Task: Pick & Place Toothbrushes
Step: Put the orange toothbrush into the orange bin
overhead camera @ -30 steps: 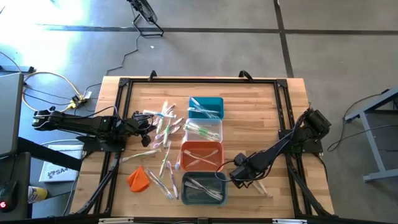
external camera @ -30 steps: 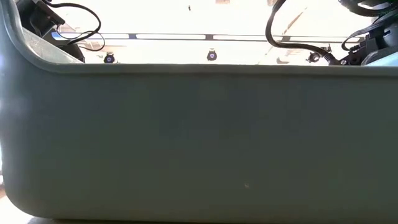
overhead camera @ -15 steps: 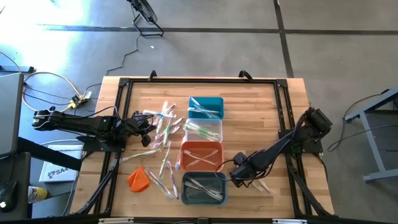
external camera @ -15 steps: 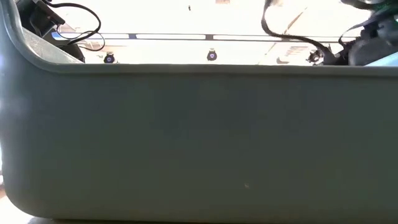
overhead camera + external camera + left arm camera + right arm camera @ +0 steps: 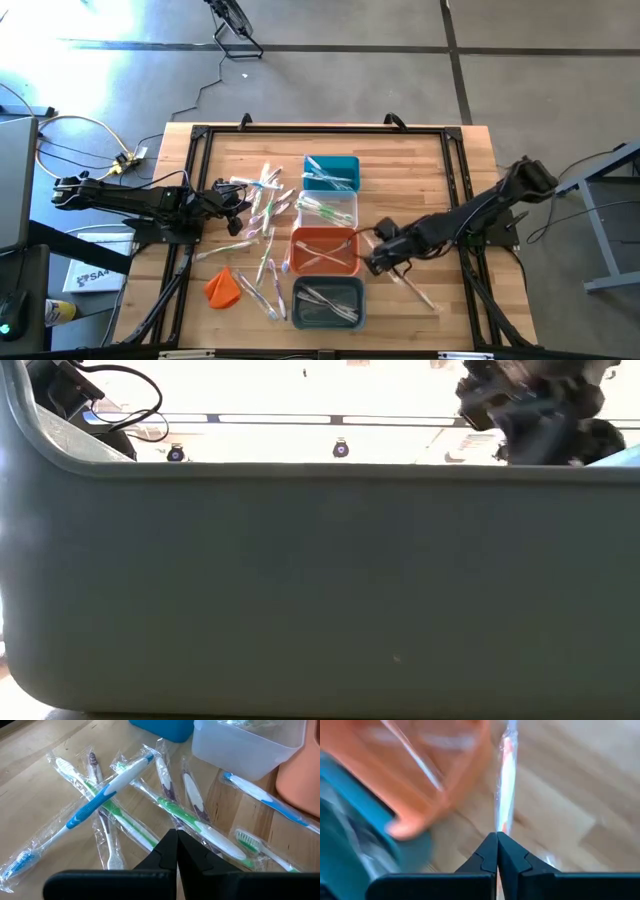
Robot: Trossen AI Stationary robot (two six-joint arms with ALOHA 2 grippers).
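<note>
1. the right hand is sitting at lower centre-right of the high frame, just beside the orange bin, its fingers pinched together on a wrapped orange brush; the wrist view is showing that brush's film running out from between the closed tips.
2. in the high frame the held brush is trailing from the hand toward the upper left, its long axis running diagonally over the worktop, far end toward the frame's upper left corner. whether it is lifted clear i cannot tell.
3. it is looking light and stiff, but the clear wrap is likely making it slippery, so a pinch across the handle near the middle is seeming safest; a grip near one end is risking swing.
4. the left hand is waiting at left of centre, fingers shut on nothing, over the loose brushes.
5. those brushes are lying crossed at many angles; in the left wrist view a blue-and-white brush is running from lower left to upper centre, over green ones.
6. more brushes are already lying in the teal bin, clear bin, orange bin and grey bin. an orange lump is sitting at lower left.
</note>
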